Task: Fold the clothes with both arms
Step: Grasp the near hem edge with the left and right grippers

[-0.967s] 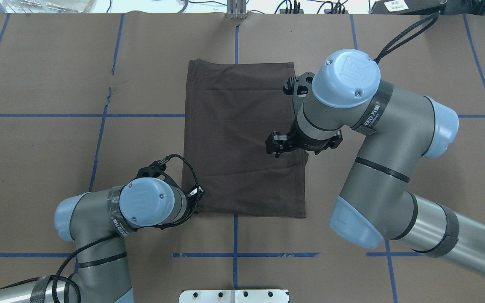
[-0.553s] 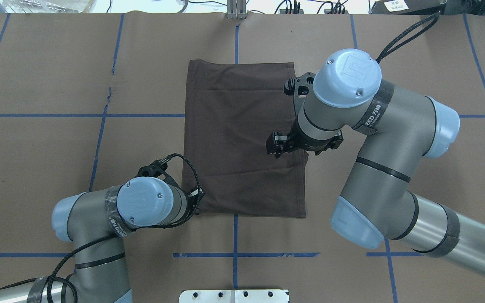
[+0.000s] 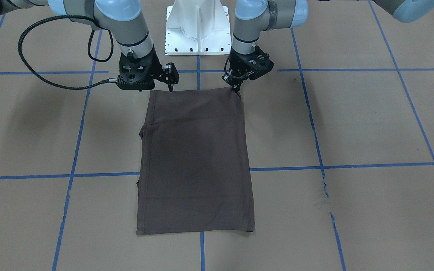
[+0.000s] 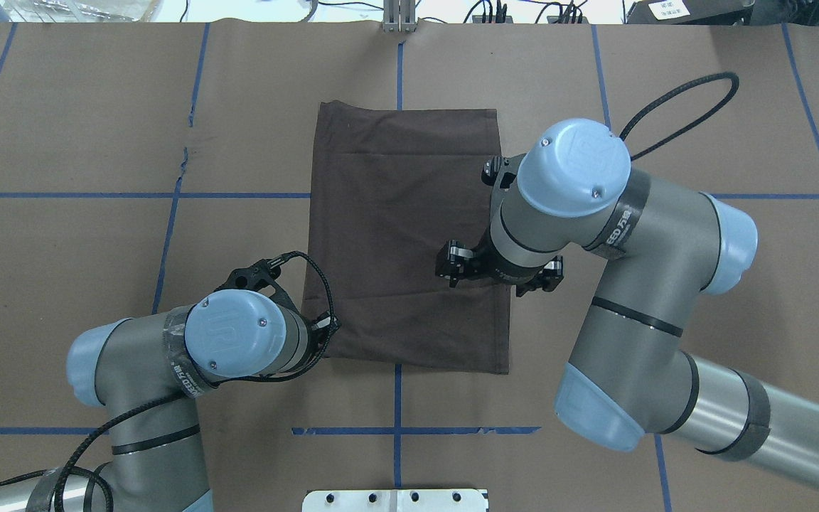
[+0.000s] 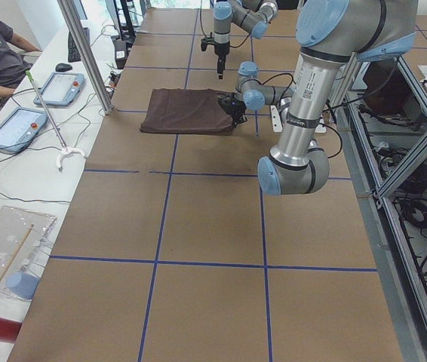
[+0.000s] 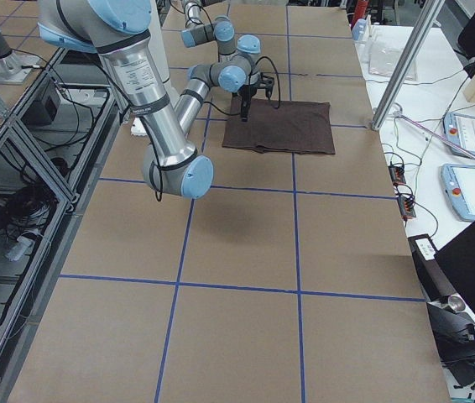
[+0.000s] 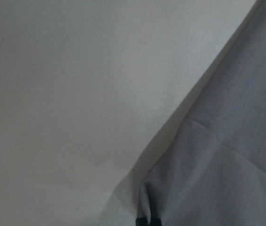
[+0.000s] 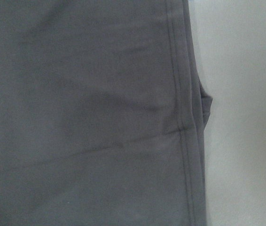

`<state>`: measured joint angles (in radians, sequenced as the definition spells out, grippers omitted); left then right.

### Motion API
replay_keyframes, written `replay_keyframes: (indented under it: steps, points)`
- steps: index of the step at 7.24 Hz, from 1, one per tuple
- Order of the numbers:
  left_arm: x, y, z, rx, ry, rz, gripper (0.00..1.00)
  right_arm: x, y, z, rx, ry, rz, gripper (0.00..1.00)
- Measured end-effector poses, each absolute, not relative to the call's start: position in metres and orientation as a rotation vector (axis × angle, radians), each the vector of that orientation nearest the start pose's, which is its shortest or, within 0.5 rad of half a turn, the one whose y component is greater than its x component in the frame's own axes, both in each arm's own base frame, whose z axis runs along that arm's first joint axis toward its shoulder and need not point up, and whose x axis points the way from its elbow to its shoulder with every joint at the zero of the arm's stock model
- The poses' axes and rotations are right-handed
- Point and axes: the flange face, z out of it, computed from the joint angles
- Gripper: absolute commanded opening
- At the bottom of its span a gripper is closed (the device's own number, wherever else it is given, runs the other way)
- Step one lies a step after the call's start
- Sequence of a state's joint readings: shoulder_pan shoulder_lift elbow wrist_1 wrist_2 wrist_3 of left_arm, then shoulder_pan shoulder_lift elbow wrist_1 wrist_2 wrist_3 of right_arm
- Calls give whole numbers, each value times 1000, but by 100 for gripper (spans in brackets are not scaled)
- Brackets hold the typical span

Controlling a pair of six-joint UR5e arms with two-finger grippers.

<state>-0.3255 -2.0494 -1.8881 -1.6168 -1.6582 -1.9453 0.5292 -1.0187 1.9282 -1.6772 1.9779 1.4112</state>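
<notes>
The shirt [image 4: 402, 235] lies flat in the middle of the table [image 3: 352, 124], folded into a tall, tidy rectangle with one short edge toward the robot. It is a thin, matte, dark brown knit, smooth but for a few faint creases across it. The table is covered in dull brown paper, ruled into big squares by blue tape [image 3: 371, 165].

The left arm [image 4: 139, 355], a grey tube with pale blue caps, reaches to the shirt's near corner on the robot's left. There the left gripper [image 3: 236, 89] has its slim black fingertips [image 7: 147, 222] pressed together on the cloth. The wrist view shows the fabric drawn into a small pucker right at them, so that corner is pinched.

The right arm [image 4: 637, 284] bends in from the other side. The right gripper [image 3: 170, 89] points straight down at the near edge, toward the other corner. Its tip hangs well above the cloth, and its jaws are wide open. Its wrist camera looks down on a hem [image 8: 182, 141] with two parallel rows of stitching. A small rounded fold [image 8: 207, 106] of an under layer pokes out past that edge onto the paper.
</notes>
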Motion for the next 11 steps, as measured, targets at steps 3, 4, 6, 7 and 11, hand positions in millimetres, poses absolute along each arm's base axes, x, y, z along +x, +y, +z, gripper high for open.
replay_keyframes:
  steps: [3, 4, 6, 7, 11]
  points:
    - [536, -317, 251, -96, 855, -616, 0, -514, -333, 239, -201, -878, 512, 100]
    - [536, -317, 250, -96, 857, -616, 0, -531, -325, 253, -201, -845, 562, 100]
    - [536, -317, 249, -96, 858, -615, 0, -553, -318, 269, -198, -803, 614, 100]
    - [536, -317, 249, -96, 859, -615, 0, -557, -316, 270, -216, -796, 660, 100]
    - [535, -318, 248, -94, 861, -618, 0, -594, -314, 257, -292, -771, 808, 100]
